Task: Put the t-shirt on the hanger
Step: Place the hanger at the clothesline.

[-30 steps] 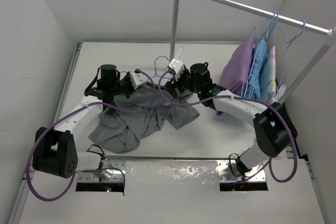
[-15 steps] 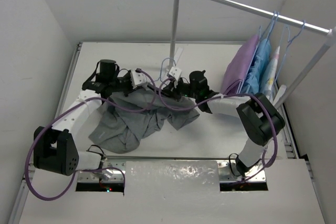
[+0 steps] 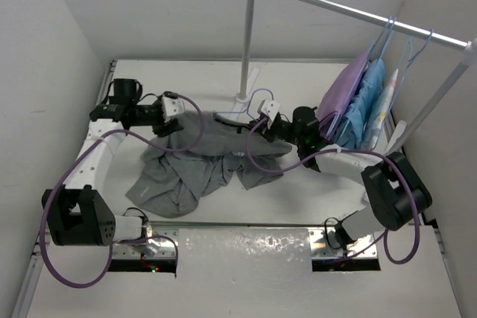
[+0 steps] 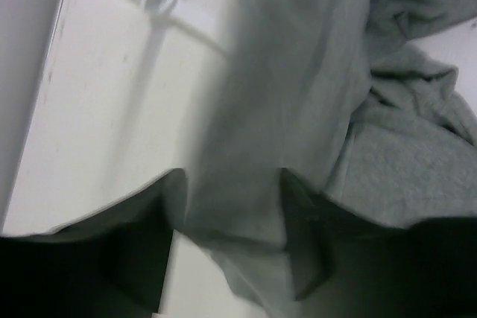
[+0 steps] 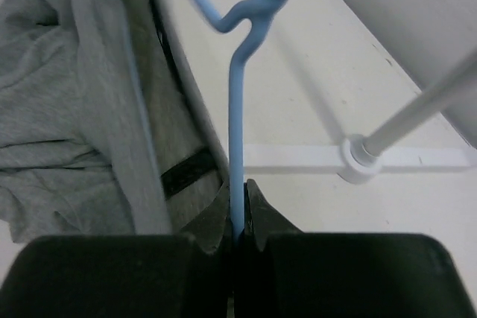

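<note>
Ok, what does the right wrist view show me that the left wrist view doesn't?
Only right wrist: the right tool shut on the wire of the pale-blue hanger. Only left wrist: the left tool, its fingers apart with grey cloth running between them. Both: the t-shirt lying crumpled on the white table.

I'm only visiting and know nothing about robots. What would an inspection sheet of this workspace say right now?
Surface: white table, no spills seen.
Job's things: grey t-shirt crumpled on the table; blue hanger partly inside the shirt's neck.
Clutter: nothing seen.
Hands: left hand open, grey cloth between its fingers; right hand shut on the hanger's wire.
Cables: purple cables loop off both arms, one crossing the shirt.
Surroundings: white walls; clothes rail at right holding a purple garment and a light-blue garment.
</note>
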Controlling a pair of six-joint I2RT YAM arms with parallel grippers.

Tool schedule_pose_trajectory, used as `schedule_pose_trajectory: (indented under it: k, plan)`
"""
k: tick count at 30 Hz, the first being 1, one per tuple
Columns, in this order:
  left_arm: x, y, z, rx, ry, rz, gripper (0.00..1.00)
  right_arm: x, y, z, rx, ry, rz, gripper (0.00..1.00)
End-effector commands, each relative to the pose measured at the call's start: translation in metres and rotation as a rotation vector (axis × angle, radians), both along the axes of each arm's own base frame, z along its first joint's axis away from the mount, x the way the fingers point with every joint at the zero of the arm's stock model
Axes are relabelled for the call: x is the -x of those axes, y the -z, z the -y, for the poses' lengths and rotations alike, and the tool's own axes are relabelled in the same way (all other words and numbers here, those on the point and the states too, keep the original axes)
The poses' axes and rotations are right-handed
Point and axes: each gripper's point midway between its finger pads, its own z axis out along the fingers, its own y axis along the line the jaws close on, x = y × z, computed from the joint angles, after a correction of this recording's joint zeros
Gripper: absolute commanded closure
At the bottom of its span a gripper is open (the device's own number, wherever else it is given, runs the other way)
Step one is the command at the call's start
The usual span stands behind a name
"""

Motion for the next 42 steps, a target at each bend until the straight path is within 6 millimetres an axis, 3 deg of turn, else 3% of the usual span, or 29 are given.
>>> schedule_pose_trajectory:
  k: [1, 2, 3, 8, 10, 11, 12, 13, 14, 19, 27, 28, 30, 31, 33, 34, 35, 36, 38, 39, 40, 42]
  plan:
    - [0.012, -0.009, -0.016, -0.017, 0.000, 0.023, 0.44, -0.013, -0.044, 0.010, -0.021, 0.050, 0.134, 1.00]
    - [0.013, -0.014, -0.012, 0.002, 0.011, 0.035, 0.29, -0.011, -0.048, 0.004, -0.016, 0.032, 0.129, 1.00]
    - [0.014, -0.023, -0.007, 0.032, 0.030, 0.053, 0.26, -0.010, -0.052, 0.001, -0.013, 0.024, 0.139, 1.00]
    - [0.037, -0.098, 0.040, 0.318, 0.213, 0.032, 0.24, -0.001, -0.061, -0.015, 0.054, -0.011, 0.181, 1.00]
    - [0.048, -0.110, 0.073, 0.322, 0.301, 0.017, 0.19, 0.001, -0.062, -0.018, 0.072, -0.021, 0.184, 1.00]
    - [0.040, -0.106, 0.079, 0.278, 0.195, -0.059, 0.15, 0.002, -0.061, -0.020, 0.085, -0.033, 0.182, 1.00]
    - [0.045, -0.112, 0.098, 0.313, 0.217, -0.090, 0.15, 0.003, -0.061, -0.021, 0.090, -0.042, 0.182, 1.00]
    - [0.029, -0.110, 0.115, 0.273, 0.156, -0.039, 0.15, 0.007, -0.061, -0.024, 0.089, -0.068, 0.180, 1.00]
    - [0.025, -0.104, 0.120, 0.270, 0.121, -0.077, 0.15, 0.008, -0.062, -0.025, 0.089, -0.083, 0.176, 1.00]
    - [0.006, -0.073, 0.107, 0.121, 0.062, -0.023, 0.20, 0.015, -0.067, -0.032, 0.082, -0.135, 0.157, 1.00]
    - [-0.012, -0.048, 0.122, 0.112, -0.059, -0.050, 0.45, 0.021, -0.069, -0.036, 0.074, -0.166, 0.151, 1.00]
    - [-0.010, -0.042, 0.123, 0.113, -0.079, -0.081, 0.59, 0.021, -0.065, -0.035, 0.081, -0.166, 0.143, 1.00]
    - [-0.004, -0.035, 0.122, 0.104, -0.078, -0.119, 0.79, 0.022, -0.064, -0.031, 0.085, -0.154, 0.143, 1.00]
    - [-0.001, -0.035, 0.120, 0.101, -0.081, -0.126, 1.00, 0.023, -0.060, -0.029, 0.090, -0.149, 0.140, 1.00]
    - [-0.003, -0.036, 0.114, 0.102, -0.135, -0.124, 1.00, 0.019, -0.059, -0.024, 0.098, -0.105, 0.144, 1.00]
    - [-0.004, -0.037, 0.111, 0.114, -0.186, -0.140, 1.00, 0.015, -0.059, -0.019, 0.101, -0.067, 0.147, 0.97]
    - [-0.008, -0.039, 0.107, 0.117, -0.229, -0.139, 1.00, 0.012, -0.057, -0.015, 0.092, -0.024, 0.123, 0.85]
    - [-0.017, -0.038, 0.097, 0.097, -0.309, -0.129, 1.00, 0.007, -0.056, -0.009, 0.094, 0.025, 0.105, 0.64]
    - [-0.028, -0.046, 0.085, 0.113, -0.429, -0.111, 1.00, -0.011, -0.051, 0.024, 0.109, 0.261, 0.052, 0.14]
    - [-0.031, -0.050, 0.083, 0.113, -0.448, -0.090, 1.00, -0.011, -0.051, 0.023, 0.091, 0.267, 0.034, 0.01]
    - [-0.034, -0.054, 0.081, 0.126, -0.469, -0.077, 1.00, -0.018, -0.050, 0.040, 0.088, 0.380, 0.026, 0.01]
    - [-0.040, -0.067, 0.084, 0.184, -0.505, -0.071, 1.00, -0.013, -0.044, 0.056, 0.057, 0.460, 0.004, 0.01]
